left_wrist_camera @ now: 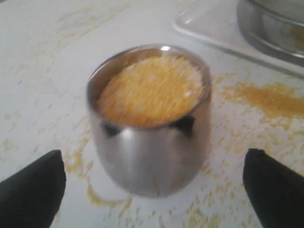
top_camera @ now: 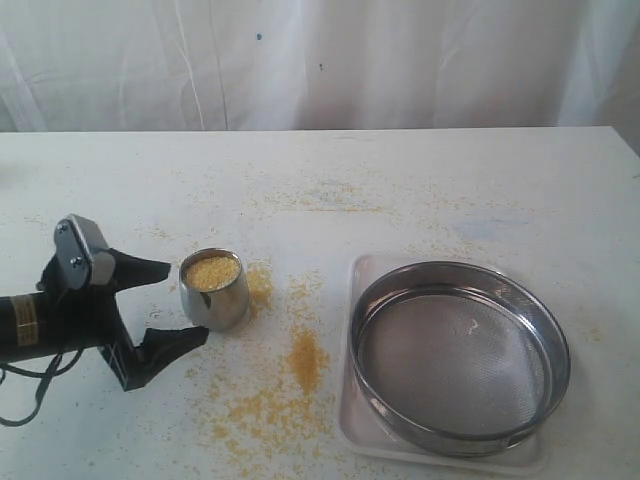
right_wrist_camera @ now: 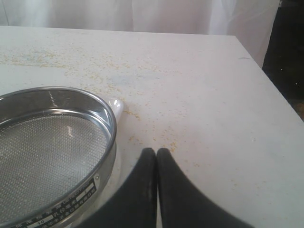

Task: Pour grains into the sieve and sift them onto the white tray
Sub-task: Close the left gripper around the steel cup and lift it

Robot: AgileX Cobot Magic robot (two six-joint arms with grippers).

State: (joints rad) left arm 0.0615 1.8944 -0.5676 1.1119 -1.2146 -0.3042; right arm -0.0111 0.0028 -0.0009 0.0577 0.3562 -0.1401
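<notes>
The left gripper (top_camera: pixel 187 301) is spread either side of the cup (top_camera: pixel 214 290) of grains (top_camera: pixel 211 271), ready to grip; the right gripper (right_wrist_camera: pixel 156 154) is pressed together near the sieve (top_camera: pixel 458 352), which sits on the white tray (top_camera: pixel 362 272) to catch siftings

Spread left claw (top_camera: pixel 182 302) at steel cup (top_camera: pixel 215 305) of grains (top_camera: pixel 211 272); sieve (top_camera: pixel 450 360) on white tray (top_camera: pixel 362 275)

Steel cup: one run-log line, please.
left gripper open, facing steel cup | grains in cup | sieve empty on white tray | right gripper shut
</notes>
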